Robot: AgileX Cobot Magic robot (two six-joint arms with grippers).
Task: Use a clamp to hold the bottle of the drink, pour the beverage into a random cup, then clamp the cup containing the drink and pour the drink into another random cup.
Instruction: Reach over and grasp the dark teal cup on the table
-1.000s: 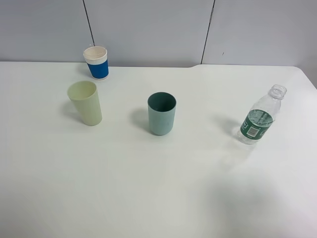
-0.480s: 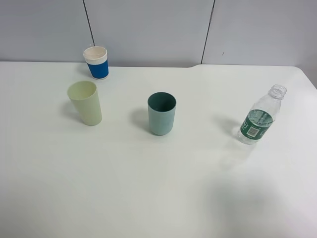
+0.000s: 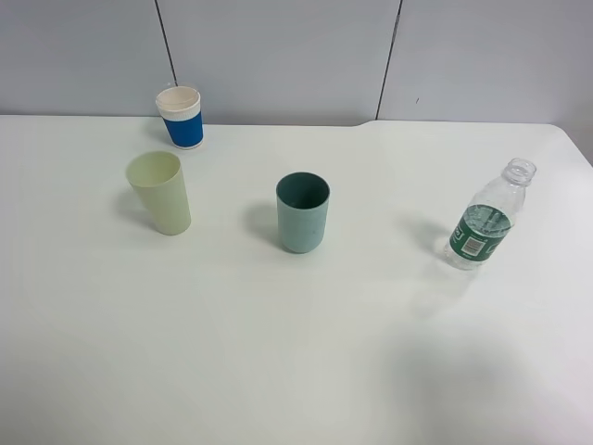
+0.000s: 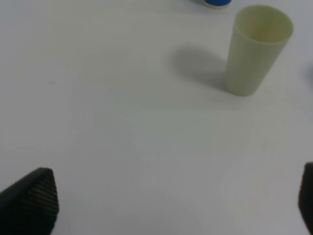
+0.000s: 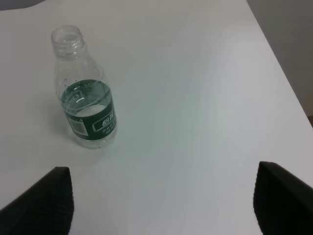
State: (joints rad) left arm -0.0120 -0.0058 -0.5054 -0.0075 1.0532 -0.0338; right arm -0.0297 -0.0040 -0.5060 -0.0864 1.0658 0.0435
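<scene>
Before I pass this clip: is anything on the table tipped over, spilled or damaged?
Nothing stands out. The bottle stands upright with no cap on. The teal cup, the yellow-green tumbler and the paper cup are all upright and apart from each other. The table shows no puddle.

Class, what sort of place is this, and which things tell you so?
Probably a lab test bench, not a kitchen: a plain white table, grey wall panels behind it, and a clear plastic bottle with a green label standing apart from a teal plastic cup.
</scene>
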